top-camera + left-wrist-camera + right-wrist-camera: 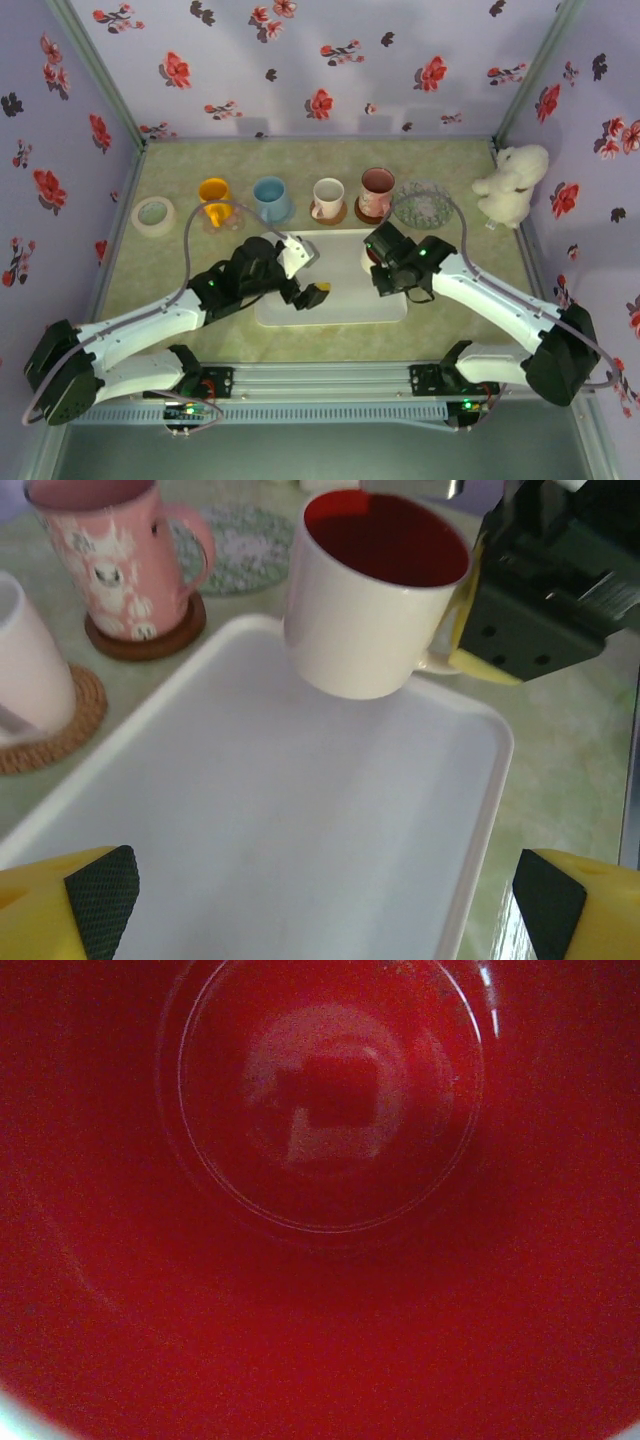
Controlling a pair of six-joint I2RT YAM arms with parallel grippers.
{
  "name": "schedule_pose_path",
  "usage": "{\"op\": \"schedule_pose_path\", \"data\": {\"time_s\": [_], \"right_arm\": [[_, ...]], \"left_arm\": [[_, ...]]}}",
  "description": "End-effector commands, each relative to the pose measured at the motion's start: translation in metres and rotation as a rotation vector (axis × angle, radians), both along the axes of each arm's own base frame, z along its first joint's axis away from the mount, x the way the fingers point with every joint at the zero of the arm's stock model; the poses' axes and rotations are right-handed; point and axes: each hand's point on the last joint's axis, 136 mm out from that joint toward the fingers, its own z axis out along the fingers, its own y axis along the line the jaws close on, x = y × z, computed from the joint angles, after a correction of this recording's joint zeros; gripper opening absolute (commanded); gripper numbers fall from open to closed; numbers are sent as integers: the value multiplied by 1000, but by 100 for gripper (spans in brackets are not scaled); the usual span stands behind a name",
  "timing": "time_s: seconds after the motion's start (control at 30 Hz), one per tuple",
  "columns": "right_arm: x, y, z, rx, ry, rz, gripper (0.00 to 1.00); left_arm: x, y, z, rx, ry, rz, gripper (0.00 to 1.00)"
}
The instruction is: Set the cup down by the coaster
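The cup (370,610) is white outside and red inside, with its handle toward my right gripper (455,630), which is shut on that side. It hangs over the far right corner of the white tray (300,810). From above, the cup (371,257) is mostly hidden under the right gripper (390,262). The right wrist view looks straight down into the cup's red inside (320,1200). The coaster (420,205), a round clear-green patterned disc with nothing on it, lies just behind the tray; it also appears as the coaster (240,545). My left gripper (310,272) is open over the tray, nothing between its fingers (100,900).
Along the back stand a yellow cup (213,195), a blue cup (270,197), a white cup (328,197) and a pink cup (376,190), the last two on brown coasters. A tape roll (153,213) lies far left and a white plush toy (512,180) far right. Patterned walls enclose the table.
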Motion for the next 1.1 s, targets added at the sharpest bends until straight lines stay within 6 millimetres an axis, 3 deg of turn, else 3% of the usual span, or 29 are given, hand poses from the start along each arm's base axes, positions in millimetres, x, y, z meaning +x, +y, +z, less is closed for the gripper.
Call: {"op": "schedule_pose_path", "data": {"time_s": [0.0,0.27,0.5,0.8,1.07], "right_arm": [[22,-11,27,-10,-104,-11,0],[55,-43,50,-22,-176,-112,0],[88,-70,55,-20,-212,-233,0],[141,-96,45,-13,-256,-339,0],[195,-101,25,14,-283,-377,0]], "left_arm": [[8,-5,19,-3,-56,-2,99],[31,-17,21,43,-96,37,100],[50,-32,22,49,-115,62,99],[70,-45,15,8,-98,87,99],[94,-47,6,-14,-52,97,99]]}}
